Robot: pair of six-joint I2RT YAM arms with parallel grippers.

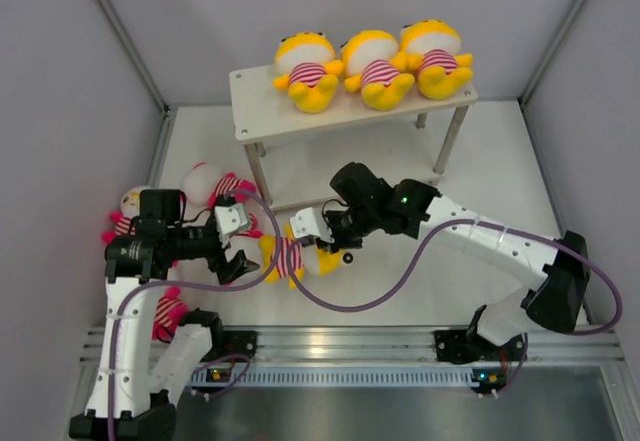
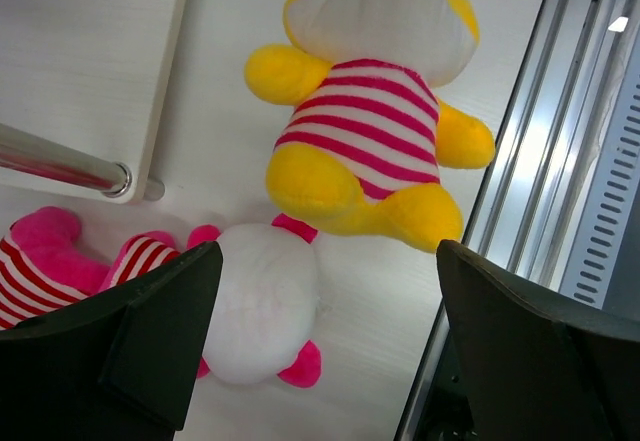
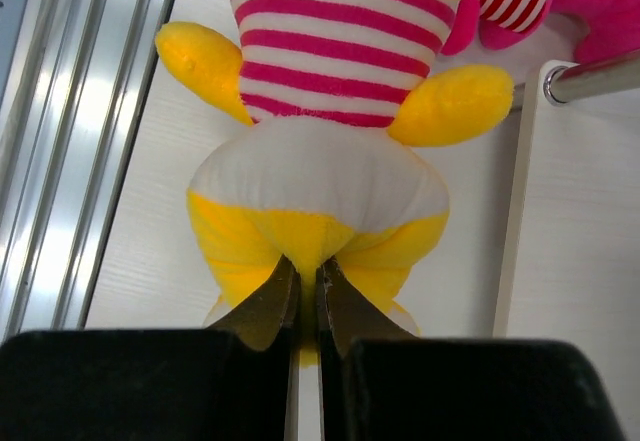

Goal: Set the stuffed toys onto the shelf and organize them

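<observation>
White tabletop, grey walls on three sides. Shelf [image 1: 250,86] stands at the far end, and three yellow dolls [image 1: 372,66] sit abreast on its top board. Bare board is left at its left end.

Fourth yellow doll [image 3: 320,111] hangs above the table in front of the shelf, between the two arms. Pink dolls [image 1: 215,186] lie scattered at the table's left side, some half under the left arm.

Right gripper [image 3: 308,281]: jaws pinched together on the plush at the crown of the fourth yellow doll's head. Thin pinch, yellow fabric showing between the fingers. The doll is already off the table.

Left gripper [image 1: 238,259]: jaws spread wide, holding nothing, hanging over a pink doll's white head [image 2: 265,301] just beside the yellow doll's feet.

Key relation: the doll's long axis runs straight out from the right claw, head at the fingertips and feet pointing away toward the left arm. The shelf lies to the far side of that axis.

Judgement: lifted by the crown, the body should dangle feet-down. The carry goes back and up to the bare left end, nearer the left arm's side. A shallow pinch risks slipping.
</observation>
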